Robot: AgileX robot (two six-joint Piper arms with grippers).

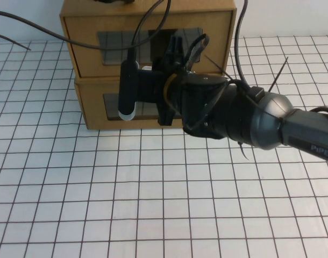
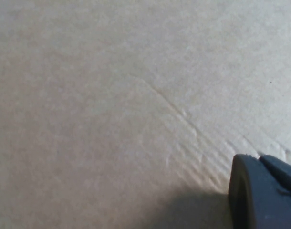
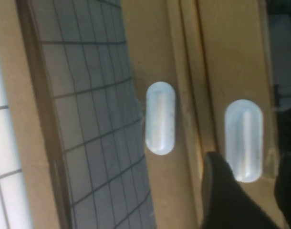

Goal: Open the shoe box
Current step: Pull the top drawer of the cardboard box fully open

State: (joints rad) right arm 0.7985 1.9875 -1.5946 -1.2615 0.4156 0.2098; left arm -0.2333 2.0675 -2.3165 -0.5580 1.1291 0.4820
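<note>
Two cardboard shoe boxes stand stacked at the far side of the table (image 1: 153, 204), the upper box (image 1: 88, 32) on the lower box (image 1: 91, 105), both with their windowed fronts facing the robot. The right arm reaches in from the right, and the right gripper (image 3: 251, 167) is up against those fronts, near the seam where the boxes meet.

The right wrist view shows the relation that matters. A pale oval tab (image 3: 243, 138) sits on one box front, just beside the seam, and a second tab (image 3: 160, 118) sits on the other front across the seam. Each tab's long axis runs parallel to the seam, so it lies level across the front. The fingers (image 3: 222, 191) are apart and straddle the first tab across its narrow width, one on the seam side and one on the window side. One finger's tip overlaps the tab's end, but they do not look clamped on it. Which box this tab belongs to cannot be told.

The likely next move is to pinch the tab and pull straight back toward the robot.

The left gripper (image 2: 261, 191) is close against plain cardboard (image 2: 112, 95). Whether its fingers are apart or together cannot be told.
</note>
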